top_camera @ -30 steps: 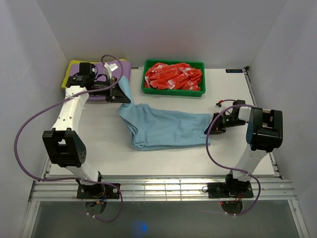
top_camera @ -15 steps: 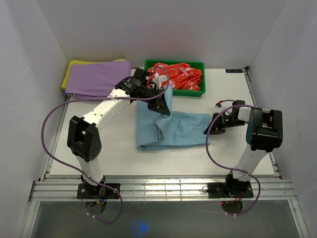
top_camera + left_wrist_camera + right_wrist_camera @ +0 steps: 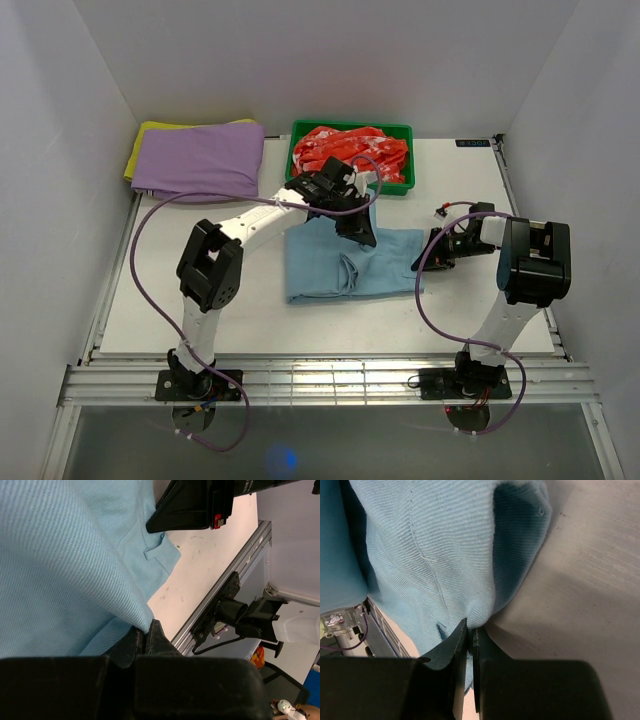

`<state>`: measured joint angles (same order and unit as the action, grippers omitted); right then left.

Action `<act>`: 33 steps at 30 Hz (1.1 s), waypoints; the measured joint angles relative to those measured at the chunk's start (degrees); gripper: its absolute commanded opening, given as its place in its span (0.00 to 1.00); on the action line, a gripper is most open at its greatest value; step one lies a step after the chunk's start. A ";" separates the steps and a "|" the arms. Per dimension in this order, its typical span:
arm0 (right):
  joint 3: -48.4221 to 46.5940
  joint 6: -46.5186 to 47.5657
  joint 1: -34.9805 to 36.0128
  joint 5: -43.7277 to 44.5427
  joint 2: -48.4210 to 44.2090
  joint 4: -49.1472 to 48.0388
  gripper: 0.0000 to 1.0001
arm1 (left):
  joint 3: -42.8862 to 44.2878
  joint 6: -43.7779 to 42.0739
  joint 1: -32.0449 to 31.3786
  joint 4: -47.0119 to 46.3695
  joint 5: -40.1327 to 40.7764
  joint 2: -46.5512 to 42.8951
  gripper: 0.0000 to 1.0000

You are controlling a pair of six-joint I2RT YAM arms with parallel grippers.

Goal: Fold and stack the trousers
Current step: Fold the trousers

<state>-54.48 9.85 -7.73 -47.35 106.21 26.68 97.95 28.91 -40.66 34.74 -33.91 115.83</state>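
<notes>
The light blue trousers (image 3: 335, 268) lie partly folded across the middle of the table. My left gripper (image 3: 362, 232) is shut on one end of them and holds that end raised above the part that lies flat. In the left wrist view the blue cloth (image 3: 60, 570) hangs from the closed fingertips (image 3: 156, 635). My right gripper (image 3: 432, 252) is shut on the trousers' right edge, low at the table. The right wrist view shows a pinched fold of cloth (image 3: 445, 555) between its closed fingers (image 3: 460, 640).
A green tray (image 3: 350, 185) holding red-and-white cloth (image 3: 350, 152) stands at the back centre, just behind the left gripper. A folded purple garment (image 3: 198, 160) on a yellow one (image 3: 140, 146) lies at the back left. The table's front rail (image 3: 320, 378) runs along the near edge.
My left gripper has carried its end of the trousers from the back left rightwards over the flat part, towards the right gripper. The right gripper has stayed put and finished closing on the cloth.
</notes>
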 measured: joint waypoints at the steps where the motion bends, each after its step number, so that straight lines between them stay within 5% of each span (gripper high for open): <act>1: 0.07 -0.20 0.00 0.00 0.00 -0.09 0.08 | 0.44 0.57 -0.61 -0.52 0.50 0.50 0.00; 33: 2.51 -2.29 1.38 -0.79 -1.29 -2.60 0.08 | 11.10 9.92 -7.76 -5.81 5.57 13.38 0.00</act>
<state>-51.96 7.55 -6.35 -48.14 104.92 24.08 109.06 38.83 -48.42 28.93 -28.34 129.21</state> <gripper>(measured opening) 0.089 0.025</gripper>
